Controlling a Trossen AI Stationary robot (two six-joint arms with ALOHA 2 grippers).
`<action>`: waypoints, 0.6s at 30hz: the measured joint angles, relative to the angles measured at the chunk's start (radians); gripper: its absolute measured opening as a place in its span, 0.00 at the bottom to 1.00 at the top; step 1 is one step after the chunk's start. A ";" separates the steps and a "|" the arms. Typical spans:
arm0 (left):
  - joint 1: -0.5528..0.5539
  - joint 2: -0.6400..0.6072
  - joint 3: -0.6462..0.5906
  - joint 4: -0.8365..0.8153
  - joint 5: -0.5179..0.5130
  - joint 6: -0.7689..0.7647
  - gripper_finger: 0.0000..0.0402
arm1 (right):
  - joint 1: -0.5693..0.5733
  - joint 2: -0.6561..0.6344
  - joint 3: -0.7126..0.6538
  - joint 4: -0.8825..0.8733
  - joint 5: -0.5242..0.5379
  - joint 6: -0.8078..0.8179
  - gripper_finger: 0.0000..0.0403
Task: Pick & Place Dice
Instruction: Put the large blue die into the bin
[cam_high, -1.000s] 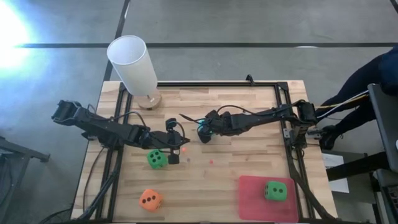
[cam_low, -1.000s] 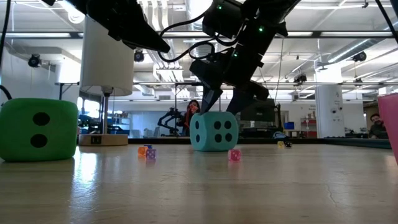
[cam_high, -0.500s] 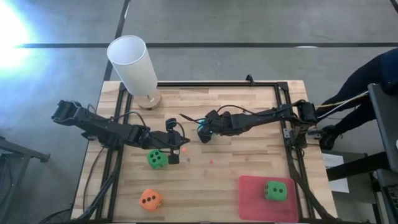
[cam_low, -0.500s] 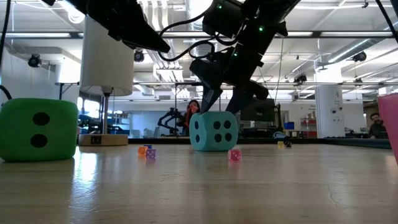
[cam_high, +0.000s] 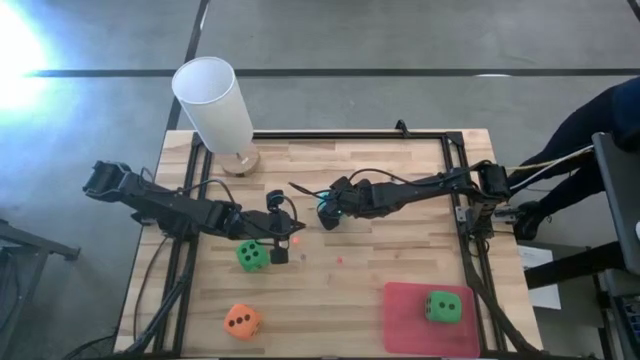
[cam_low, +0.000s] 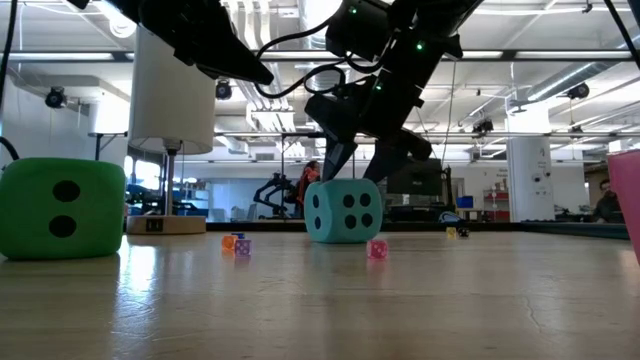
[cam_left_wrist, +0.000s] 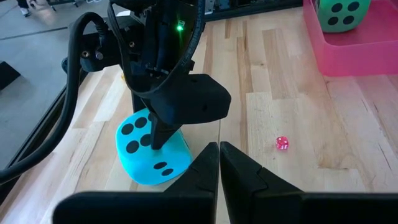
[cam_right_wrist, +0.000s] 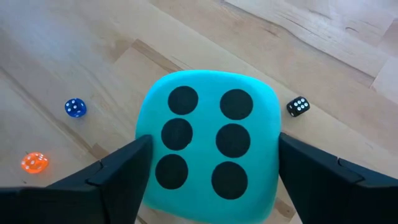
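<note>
The teal die (cam_right_wrist: 211, 143) rests on the wood table near its middle, six pips up; it also shows in the low view (cam_low: 345, 211). My right gripper (cam_right_wrist: 213, 149) is open above it, pointing down, one finger on each side of the die. My left gripper (cam_left_wrist: 219, 163) is shut and empty, just left of the teal die (cam_left_wrist: 152, 149) and beside a green die (cam_high: 251, 256). The orange die (cam_high: 240, 320) lies at the near left. The second green die (cam_high: 443, 307) sits in the pink tray (cam_high: 405, 325). My right gripper has one finger (cam_right_wrist: 121, 171) at one side of the teal die and the other finger (cam_right_wrist: 314, 171) at the opposite side, coming from above. The die rests flat on the table. I cannot tell whether the fingers touch it.
A tall white cylinder (cam_high: 215, 100) stands on a round wooden base at the far left corner. Tiny dice lie scattered on the table: blue (cam_right_wrist: 74, 107), orange (cam_right_wrist: 35, 162), black (cam_right_wrist: 298, 106), pink (cam_left_wrist: 282, 143). A black frame (cam_high: 465, 215) runs along the table's edges.
</note>
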 joint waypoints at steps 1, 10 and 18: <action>0.000 0.000 0.000 0.000 0.000 0.000 0.05 | 0.000 0.000 0.000 0.000 0.001 -0.001 0.81; 0.000 0.000 0.000 0.000 0.000 0.000 0.05 | 0.003 -0.002 0.000 -0.003 0.020 -0.018 0.97; 0.000 0.000 0.000 0.000 0.000 0.000 0.05 | 0.026 -0.030 -0.004 -0.041 0.077 -0.025 0.99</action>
